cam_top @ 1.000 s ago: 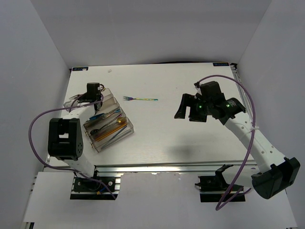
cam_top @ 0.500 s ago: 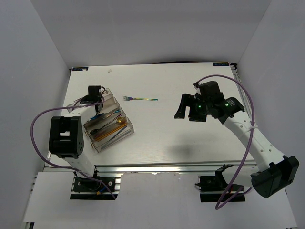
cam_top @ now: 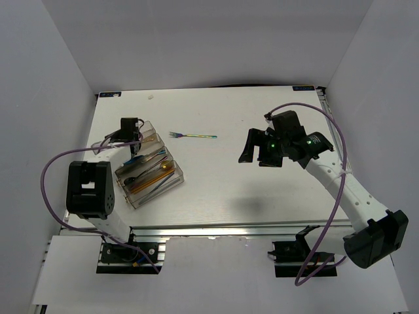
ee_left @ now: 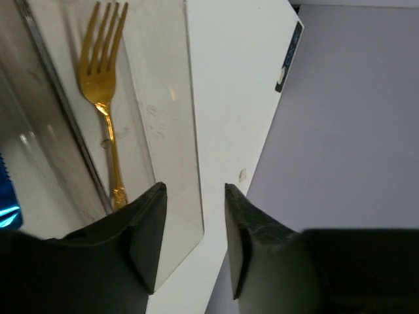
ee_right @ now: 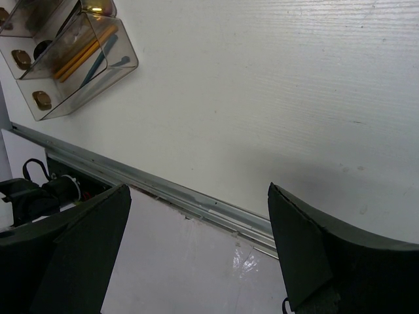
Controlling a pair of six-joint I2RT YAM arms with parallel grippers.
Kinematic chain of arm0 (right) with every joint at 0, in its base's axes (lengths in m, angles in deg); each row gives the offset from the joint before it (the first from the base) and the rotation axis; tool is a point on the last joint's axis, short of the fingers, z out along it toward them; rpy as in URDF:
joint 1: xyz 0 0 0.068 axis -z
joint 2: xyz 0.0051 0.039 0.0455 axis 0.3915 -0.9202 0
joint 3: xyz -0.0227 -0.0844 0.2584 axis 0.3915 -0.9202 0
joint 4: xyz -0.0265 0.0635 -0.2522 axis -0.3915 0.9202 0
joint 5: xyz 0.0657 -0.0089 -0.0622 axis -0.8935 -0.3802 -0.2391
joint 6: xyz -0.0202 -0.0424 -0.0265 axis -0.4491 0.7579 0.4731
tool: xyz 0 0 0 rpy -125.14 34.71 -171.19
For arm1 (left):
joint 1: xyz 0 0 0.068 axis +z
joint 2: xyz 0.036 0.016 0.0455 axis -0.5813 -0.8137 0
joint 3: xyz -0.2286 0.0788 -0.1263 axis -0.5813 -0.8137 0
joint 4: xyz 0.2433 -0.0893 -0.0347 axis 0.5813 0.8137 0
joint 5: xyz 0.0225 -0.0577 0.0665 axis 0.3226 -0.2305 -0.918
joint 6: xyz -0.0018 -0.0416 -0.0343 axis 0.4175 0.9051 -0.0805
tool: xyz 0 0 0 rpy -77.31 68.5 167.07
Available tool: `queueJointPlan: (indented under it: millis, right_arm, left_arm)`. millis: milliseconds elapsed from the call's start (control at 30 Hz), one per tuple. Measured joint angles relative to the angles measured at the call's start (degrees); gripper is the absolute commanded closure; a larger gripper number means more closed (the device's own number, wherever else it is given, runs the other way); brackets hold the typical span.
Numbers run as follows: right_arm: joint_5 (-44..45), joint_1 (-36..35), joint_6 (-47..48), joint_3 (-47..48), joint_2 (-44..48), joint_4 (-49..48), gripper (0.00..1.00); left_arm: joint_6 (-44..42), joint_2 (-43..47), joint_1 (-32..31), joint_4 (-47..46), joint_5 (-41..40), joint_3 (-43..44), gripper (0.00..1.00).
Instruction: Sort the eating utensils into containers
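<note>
Left wrist view: the left gripper (ee_left: 194, 199) was found parted and empty near a slim gold metal fork (ee_left: 105, 108) laid in a clear plastic divided tray (ee_left: 171, 131). The right gripper (ee_right: 196, 203) was spread wide, empty.

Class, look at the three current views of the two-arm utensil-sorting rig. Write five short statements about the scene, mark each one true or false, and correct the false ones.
1. An iridescent fork lies on the table, outside the tray. True.
2. The right pincer holds a spoon. False: its jaws stand wide apart with nothing between them.
3. A gold fork lies inside a tray compartment. True.
4. The left pincer is clamped on the gold fork. False: its fingers stand apart with nothing between them, and the fork lies beside them.
5. The tray sits on the table's right side. False: it sits on the left side, by the left arm.
</note>
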Motion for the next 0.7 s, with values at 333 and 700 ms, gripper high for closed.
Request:
queueJointPlan:
  millis: [333, 700]
  right_arm:
    - [-0.26, 0.00, -0.11, 0.46, -0.13, -0.09, 0.11]
    - [7.96, 0.11, -1.97, 1.44, -0.15, 4.02, 0.11]
  left_arm:
    - [-40.30, -28.74, -1.27, 11.65, 15.17, 55.17, 0.02]
    - [-51.98, -40.22, -15.52, 36.61, 18.40, 72.85, 0.02]
